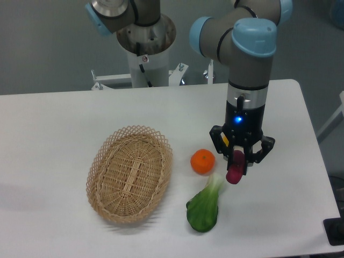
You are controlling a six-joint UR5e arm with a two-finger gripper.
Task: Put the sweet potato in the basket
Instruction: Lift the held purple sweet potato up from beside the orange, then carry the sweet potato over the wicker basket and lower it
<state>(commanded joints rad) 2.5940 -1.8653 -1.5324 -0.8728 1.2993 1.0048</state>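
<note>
Presently: end effector (241, 159) clamped on potato (234, 172), held end-down well above the surface, right of orange (202, 161). Basket (130, 173) lies well left. Risk: potato slipping from the shallow end grip, or clipping the orange in transit.

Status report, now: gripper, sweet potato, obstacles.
Gripper shut on sweet potato, right of orange. Basket empty, at left. Orange and bok choy lie between.

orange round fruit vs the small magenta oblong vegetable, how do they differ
The orange round fruit is ball-shaped; the small magenta oblong vegetable is elongated. The fruit lies free on the white table; the vegetable is gripped, hanging end-down, in the robot's hand. Both are smooth, similar in size, and outside the basket.
</note>
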